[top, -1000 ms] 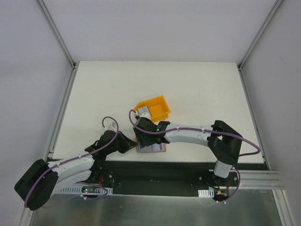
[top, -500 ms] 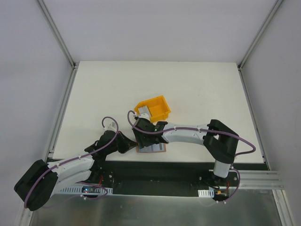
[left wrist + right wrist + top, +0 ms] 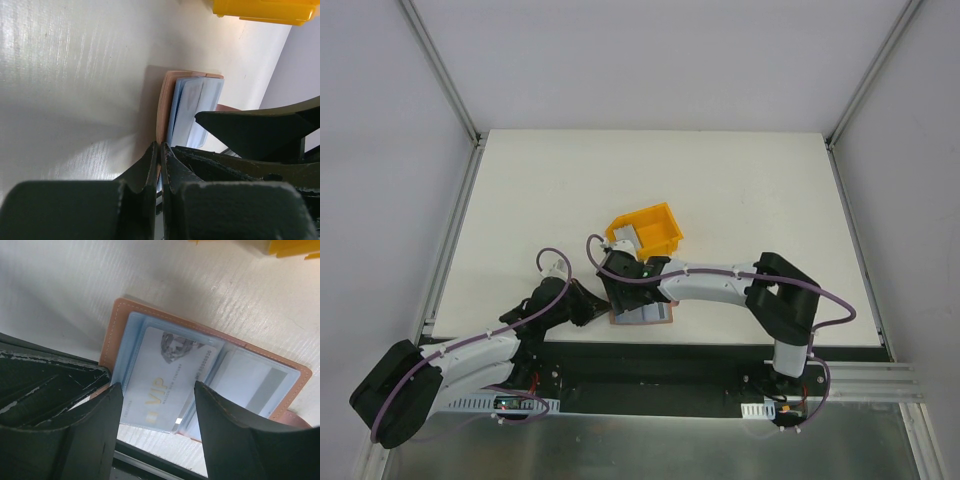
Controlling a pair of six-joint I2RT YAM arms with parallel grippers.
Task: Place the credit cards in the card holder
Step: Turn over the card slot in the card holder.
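Note:
The card holder (image 3: 112,335) lies open and flat near the table's front edge, brown rim around clear pockets. A pale credit card (image 3: 170,375) marked VIP sits in its left pocket. A second card (image 3: 255,385) with a grey stripe lies in the right pocket. My right gripper (image 3: 157,390) hangs open just over the VIP card, a finger on either side, holding nothing. My left gripper (image 3: 161,147) is shut on the holder's (image 3: 165,100) left edge. From above, both grippers (image 3: 620,293) (image 3: 595,308) crowd the holder (image 3: 657,314).
A yellow plastic bin (image 3: 647,229) stands just behind the holder, with a pale card-like piece (image 3: 624,237) inside. The table's front edge and a black rail (image 3: 660,360) run right below the holder. The right arm (image 3: 720,282) stretches in low from the right.
The right gripper's jaws have spread a little wider and the arm has shifted slightly left over the holder. The left gripper and the holder have stayed put.

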